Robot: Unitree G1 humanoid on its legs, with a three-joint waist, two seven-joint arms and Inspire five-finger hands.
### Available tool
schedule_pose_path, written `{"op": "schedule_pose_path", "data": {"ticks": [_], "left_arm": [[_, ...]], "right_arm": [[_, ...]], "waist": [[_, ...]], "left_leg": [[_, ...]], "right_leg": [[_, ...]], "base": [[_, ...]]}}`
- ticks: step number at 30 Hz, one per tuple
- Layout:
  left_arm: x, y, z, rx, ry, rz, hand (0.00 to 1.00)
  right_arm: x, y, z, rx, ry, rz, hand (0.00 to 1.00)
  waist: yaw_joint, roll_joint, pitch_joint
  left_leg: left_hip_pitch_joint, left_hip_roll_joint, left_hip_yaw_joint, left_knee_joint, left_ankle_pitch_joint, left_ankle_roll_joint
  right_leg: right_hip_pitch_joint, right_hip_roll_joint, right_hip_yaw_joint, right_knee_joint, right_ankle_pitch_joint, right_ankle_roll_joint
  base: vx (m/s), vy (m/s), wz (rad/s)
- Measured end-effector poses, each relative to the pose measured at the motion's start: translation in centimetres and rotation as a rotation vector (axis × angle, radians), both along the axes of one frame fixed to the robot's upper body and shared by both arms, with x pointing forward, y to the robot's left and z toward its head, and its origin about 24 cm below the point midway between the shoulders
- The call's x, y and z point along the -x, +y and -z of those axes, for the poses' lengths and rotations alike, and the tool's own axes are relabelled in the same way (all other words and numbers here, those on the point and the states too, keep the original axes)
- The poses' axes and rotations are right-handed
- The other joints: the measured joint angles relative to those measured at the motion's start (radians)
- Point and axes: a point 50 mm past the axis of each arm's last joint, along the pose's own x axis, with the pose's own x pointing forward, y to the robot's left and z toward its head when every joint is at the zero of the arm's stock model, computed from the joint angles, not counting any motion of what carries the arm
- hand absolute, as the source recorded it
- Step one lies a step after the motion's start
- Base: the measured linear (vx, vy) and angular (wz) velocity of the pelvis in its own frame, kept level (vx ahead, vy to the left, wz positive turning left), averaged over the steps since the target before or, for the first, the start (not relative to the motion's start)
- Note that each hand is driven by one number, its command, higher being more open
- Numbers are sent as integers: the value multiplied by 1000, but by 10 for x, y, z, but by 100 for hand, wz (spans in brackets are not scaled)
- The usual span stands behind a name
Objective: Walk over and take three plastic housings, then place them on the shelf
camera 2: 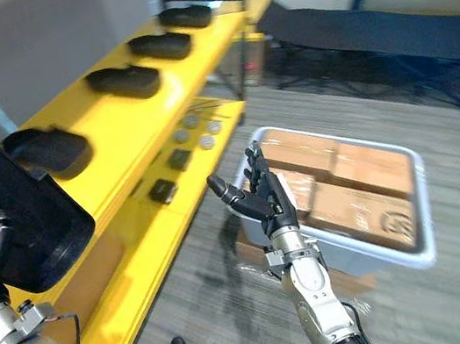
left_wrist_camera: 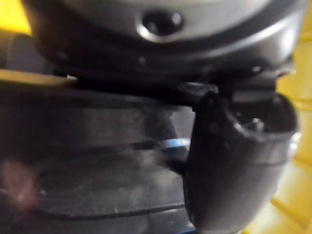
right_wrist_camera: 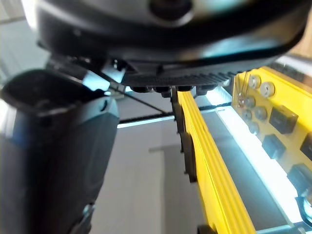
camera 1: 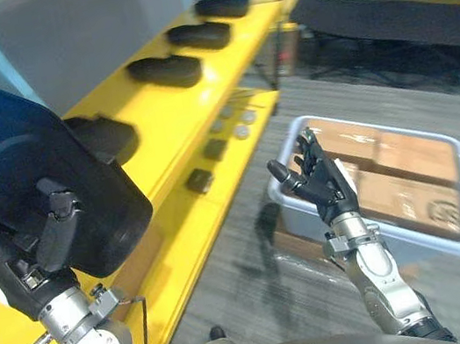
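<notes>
While my left hand grasps a plastic housing in its fingers at the frame's left, over the yellow shelf, my right hand hangs released, centre; lowered carelessly, my load may knock the neighbouring housing.

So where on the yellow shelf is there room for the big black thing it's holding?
The top shelf has bare yellow along its front edge, beside the row of housings, and in the gaps between them. The near end looks bare, though the held housing in the left hand hides part. The lower ledge's far end is crowded with small parts.
</notes>
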Motion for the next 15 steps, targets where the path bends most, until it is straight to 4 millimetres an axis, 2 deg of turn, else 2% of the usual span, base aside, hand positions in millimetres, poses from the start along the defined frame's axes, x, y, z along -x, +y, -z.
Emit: {"op": "schedule_pose_path", "data": {"ticks": [1,2,5,10,13,14,15], "left_arm": [[0,-1,0,-5,0,6,0],[0,-1,0,-5,0,3,0],[9,9,1,-13,16,-64,0],[10,8,-1,-38,4,-35,0],[3,8,-17,-107,-73,8,0],[-2,9,-27,-141,-121,26,0],[-10,7,-45,-202,-216,68,0]], "right_arm": [[0,-10,-2,25,-4,20,100],[-1,-12,-2,28,-6,27,100],[-1,-3,-2,7,-15,-13,100],[-8,2,-10,-2,-52,-22,100],[-24,1,-38,-19,-165,49,100],[-29,1,-48,-19,-207,67,100],[-32,0,-62,-17,-268,105,100]], "waist": [[-3,11,7],[0,12,10],[8,5,17],[17,-3,51],[24,-16,65],[27,-29,73],[37,-57,83]], "left_leg": [[-5,11,57,7,28,-4],[-5,2,54,3,30,-4],[0,-33,52,-6,25,5],[1,-54,50,30,-1,21],[-29,-74,28,115,-55,37],[-37,-91,21,141,-75,43],[-37,-133,13,161,-103,55]], "right_leg": [[7,-22,-48,47,-29,15],[8,-38,-61,71,-40,18],[0,-88,-60,121,-65,23],[-5,-143,-55,188,-98,41],[-12,-225,-60,309,-156,62],[-13,-264,-63,359,-181,70],[-7,-332,-68,432,-218,59]], "base": [[33,131,157],[40,196,87],[47,171,13],[36,114,2],[61,97,21],[84,116,39],[91,120,43]]}}
